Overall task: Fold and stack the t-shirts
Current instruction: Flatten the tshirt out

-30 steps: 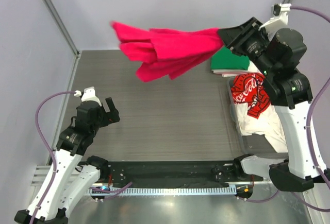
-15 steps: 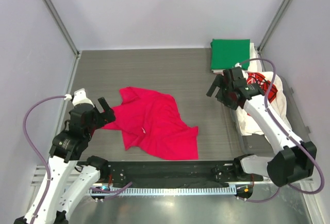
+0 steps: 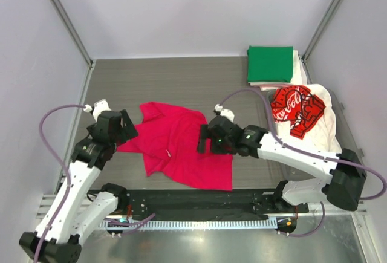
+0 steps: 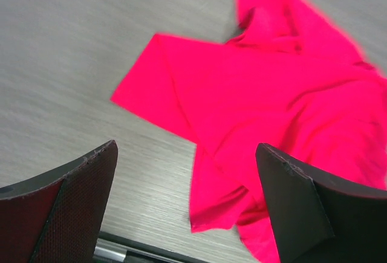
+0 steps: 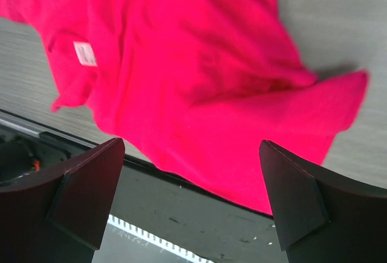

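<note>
Since the magenta t-shirt (image 3: 181, 148) lies rumpled by the near edge of the tabletop (image 3: 181, 84), I hang my left gripper (image 3: 124, 127) and right gripper (image 3: 202, 139) open at its sides to flatten it.

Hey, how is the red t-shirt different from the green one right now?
The red t-shirt lies unfolded and wrinkled in the middle of the table; the green t-shirt is folded into a neat rectangle at the far right corner. The red one lies directly on the table, the green one atop pale folded cloth. The red one shows a small white patch; the green one looks plain.
</note>
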`<action>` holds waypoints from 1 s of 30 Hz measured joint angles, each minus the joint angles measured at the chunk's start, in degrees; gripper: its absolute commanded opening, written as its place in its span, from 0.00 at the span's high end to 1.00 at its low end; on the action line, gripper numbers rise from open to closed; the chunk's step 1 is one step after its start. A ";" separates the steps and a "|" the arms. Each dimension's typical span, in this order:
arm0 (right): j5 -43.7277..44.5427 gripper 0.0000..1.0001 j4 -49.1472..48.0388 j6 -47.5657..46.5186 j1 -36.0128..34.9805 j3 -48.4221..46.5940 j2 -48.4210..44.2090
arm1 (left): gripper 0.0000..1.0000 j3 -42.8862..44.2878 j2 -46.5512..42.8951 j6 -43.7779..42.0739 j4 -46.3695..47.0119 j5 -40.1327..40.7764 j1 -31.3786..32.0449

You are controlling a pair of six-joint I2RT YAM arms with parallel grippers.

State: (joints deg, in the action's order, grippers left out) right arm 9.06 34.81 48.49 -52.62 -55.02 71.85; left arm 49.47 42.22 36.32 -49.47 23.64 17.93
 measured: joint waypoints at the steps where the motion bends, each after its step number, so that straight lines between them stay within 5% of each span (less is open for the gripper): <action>1: 1.11 0.01 0.17 1.40 -2.45 0.00 1.20 | 0.05 -0.90 2.36 1.16 0.46 -0.35 -0.98; 8: 6.69 0.01 0.31 7.65 -11.28 0.00 6.73 | 0.12 -10.21 9.09 7.50 6.51 -9.79 -12.92; 13: 7.02 0.04 -0.46 6.88 -15.32 -5.07 13.60 | 0.10 -7.76 8.33 7.28 5.92 -11.63 -15.61; 23: 5.88 0.07 2.62 -6.56 -16.15 -54.73 48.33 | 0.04 3.87 -13.55 5.33 -3.80 6.69 -15.72; 27: 5.18 0.09 4.72 -10.69 -15.50 -74.01 63.06 | 0.04 3.67 -14.80 5.68 -7.56 11.21 -15.69; 30: 5.01 0.12 7.41 -11.89 -14.67 -79.21 69.46 | 0.04 2.93 -14.19 5.64 -8.72 12.09 -15.69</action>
State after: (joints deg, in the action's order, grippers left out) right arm 14.06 42.22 36.60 -67.29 -134.23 141.32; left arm 52.40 28.03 41.95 -58.19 35.73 2.24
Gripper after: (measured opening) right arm 0.900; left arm 0.963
